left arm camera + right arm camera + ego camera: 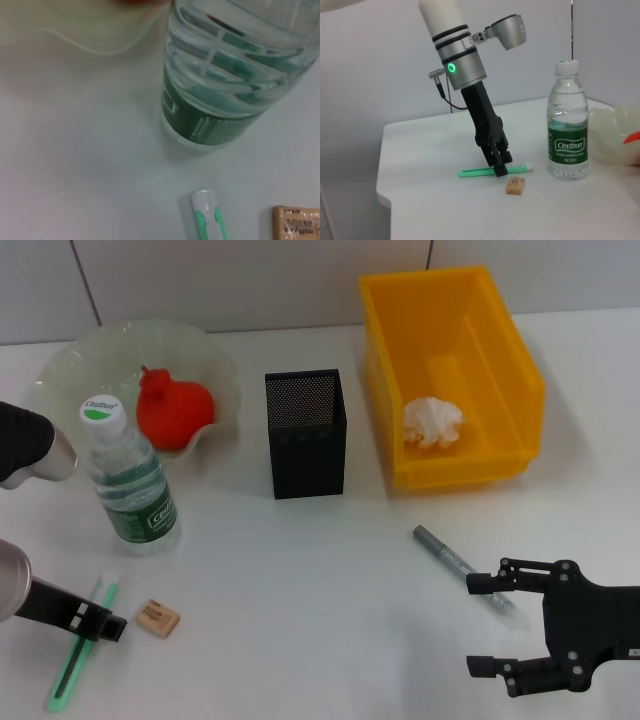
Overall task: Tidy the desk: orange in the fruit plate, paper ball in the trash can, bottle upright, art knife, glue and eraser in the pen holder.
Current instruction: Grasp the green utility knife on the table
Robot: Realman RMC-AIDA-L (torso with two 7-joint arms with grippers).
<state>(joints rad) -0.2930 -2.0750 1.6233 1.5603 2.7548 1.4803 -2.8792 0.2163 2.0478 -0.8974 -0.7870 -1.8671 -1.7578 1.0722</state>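
The bottle [128, 476] is standing upright near the left edge of the white surface [300, 590], and its green label is reading "Cestbon" with "Drinking Water" beneath it (the smaller print is too fine to read). Just behind it, the translucent fruit plate [215, 365] is holding a red-orange fruit [172, 410]. The black mesh pen holder [305, 433] is standing at the middle of the surface, and the yellow bin [450, 370] at the far right corner is holding the white paper ball [432, 422].

The left tool [108, 625] is reaching down at the near left corner, its dark fingertips partly open, closing and touching the green art knife [82, 645], which is lying flat there; whether they are actually gripping it, I cannot tell. The tan eraser [158, 617] is lying just beside the knife, with printing on it that cannot be read. A green ring light is glowing on the left arm's wrist in the right wrist view.

The right tool [488, 625] is hovering over the near right part of the surface with its fingers spread wide and holding nothing. A grey pen-shaped stick [455, 562] is lying on the surface just beside its upper finger.

A pale tiled wall is rising behind the far edge of the surface.
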